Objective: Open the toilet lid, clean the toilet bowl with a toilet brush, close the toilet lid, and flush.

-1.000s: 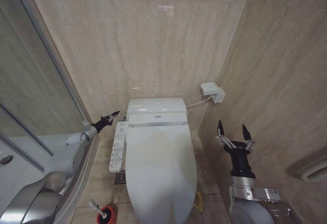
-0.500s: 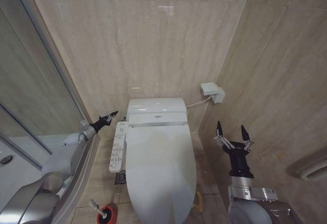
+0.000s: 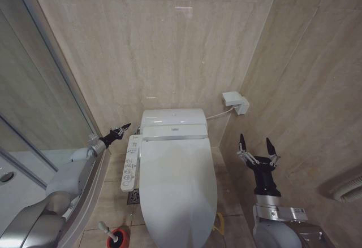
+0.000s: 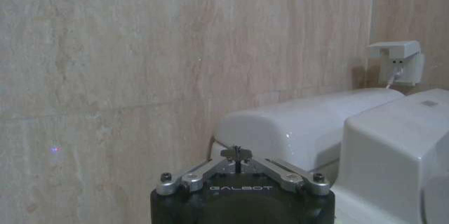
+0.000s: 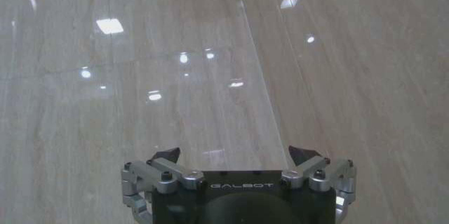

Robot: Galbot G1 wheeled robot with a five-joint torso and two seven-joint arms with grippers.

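Glossy white plastic, the toilet lid lies flat and closed over the bowl, between the shower enclosure's glass on the robot's left and the tiled wall on its right. The yellow loop sits at the lid's right front edge, down near the floor. Toilet brush stands in its red-orange holder on the floor by the toilet's left front corner, untouched.

Left gripper hovers beside the tank's left rear corner, just above the side control panel — jaws pinched together, nothing held. Right gripper stands upright near the right wall, level with the lid's middle; jaws spread wide, empty.

Judgement: lid-opening not yet begun. The right gripper is the better placed for it. To do it well, it needs to tip down and drop toward the front right edge, take the loop or hook under the rim there, then lift in an arc about the rear hinge — not straight up. Keep the elbow off the wall; clearance looks tight.
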